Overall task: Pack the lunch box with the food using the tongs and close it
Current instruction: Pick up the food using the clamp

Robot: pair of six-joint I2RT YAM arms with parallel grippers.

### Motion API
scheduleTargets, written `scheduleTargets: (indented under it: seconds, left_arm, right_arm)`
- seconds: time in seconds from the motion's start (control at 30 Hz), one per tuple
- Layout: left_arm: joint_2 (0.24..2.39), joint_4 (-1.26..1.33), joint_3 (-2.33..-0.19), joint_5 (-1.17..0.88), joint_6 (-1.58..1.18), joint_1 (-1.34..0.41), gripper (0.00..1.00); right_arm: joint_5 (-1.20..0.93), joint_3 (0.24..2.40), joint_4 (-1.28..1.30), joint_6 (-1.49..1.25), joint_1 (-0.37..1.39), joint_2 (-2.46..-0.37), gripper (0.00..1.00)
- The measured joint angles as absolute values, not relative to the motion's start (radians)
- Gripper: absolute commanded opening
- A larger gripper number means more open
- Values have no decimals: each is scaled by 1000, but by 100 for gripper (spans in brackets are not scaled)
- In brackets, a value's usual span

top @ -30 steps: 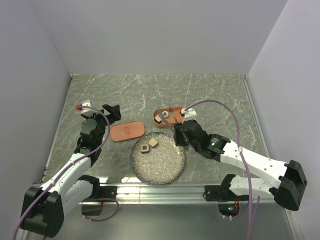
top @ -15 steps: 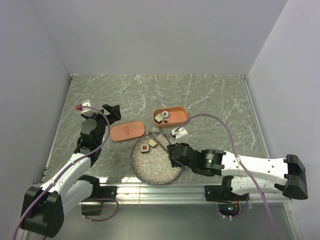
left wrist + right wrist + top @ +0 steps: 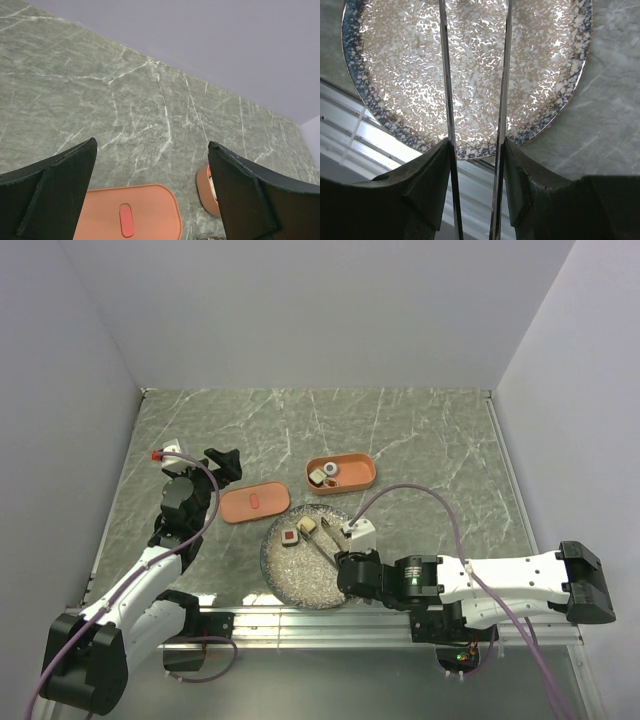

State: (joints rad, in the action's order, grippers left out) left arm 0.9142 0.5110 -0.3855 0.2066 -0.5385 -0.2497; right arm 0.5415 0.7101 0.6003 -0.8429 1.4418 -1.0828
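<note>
Lunch box (image 3: 362, 471) open, three food pieces (image 3: 322, 476) inside, two more pieces (image 3: 290, 537) on plate (image 3: 312, 578), lid (image 3: 255, 503) flat alongside, right gripper (image 3: 477, 150) clamped on tongs (image 3: 445, 75), left gripper (image 3: 152, 145) fingers wide apart.

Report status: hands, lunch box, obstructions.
Left hand open, empty, near flat salmon-orange lid. Right hand shut on thin grey metal tongs above round speckled grey plate. Three food pieces in salmon-orange oblong tray, two on plate. Nothing blocks the tray.

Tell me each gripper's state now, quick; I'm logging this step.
Left gripper: open, holding nothing.
Right gripper: shut on the tongs.
</note>
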Motion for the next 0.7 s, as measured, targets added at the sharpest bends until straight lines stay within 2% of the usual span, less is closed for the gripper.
scheduleTargets:
  seconds: [0.7]
  left_arm:
    - [913,511,-385,207,-540,-250,99]
  right_arm:
    - [547,693,583,-868,1467,-1122,51]
